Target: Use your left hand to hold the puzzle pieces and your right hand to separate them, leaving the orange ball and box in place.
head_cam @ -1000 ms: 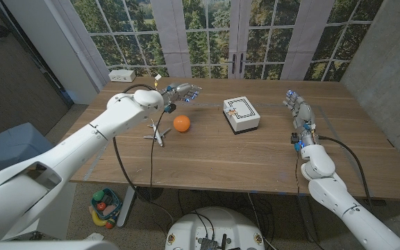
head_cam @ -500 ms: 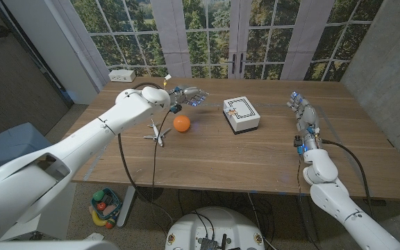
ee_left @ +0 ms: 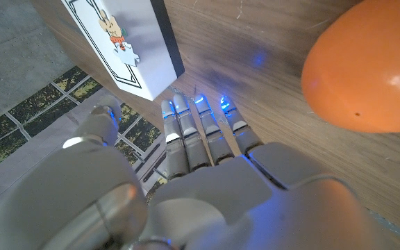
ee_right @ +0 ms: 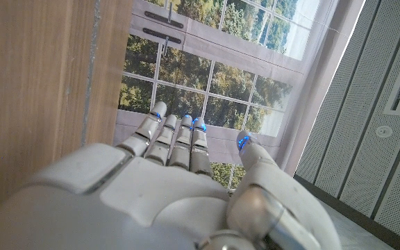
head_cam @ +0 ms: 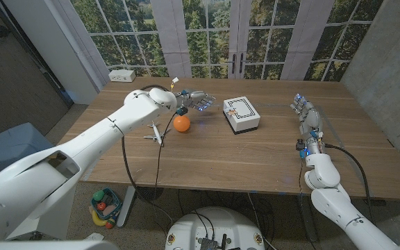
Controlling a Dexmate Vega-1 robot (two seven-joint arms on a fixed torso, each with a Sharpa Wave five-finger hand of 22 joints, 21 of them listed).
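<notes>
2 hands: both show over the wooden bench (head_cam: pixel 221 156), neither holding anything.
Left hand (head_cam: pixel 197 101): above the bench just beyond the orange ball (head_cam: pixel 181 123), between ball and white box (head_cam: pixel 242 114); fingers (ee_left: pixel 186 135) straight, together, nothing in them.
Right hand (head_cam: pixel 306 113): well apart from the ball, beyond the box toward the bench's right end; fingers extended, thumb apart, empty.
Puzzle pieces (head_cam: pixel 155 133): a small white toy airplane, lying on the bench just beside the ball on the side away from the box; untouched.
Box: upright on the bench, near the ball, printed top facing up.
Small white box: on the bench's far-left corner, well away from the ball.
</notes>
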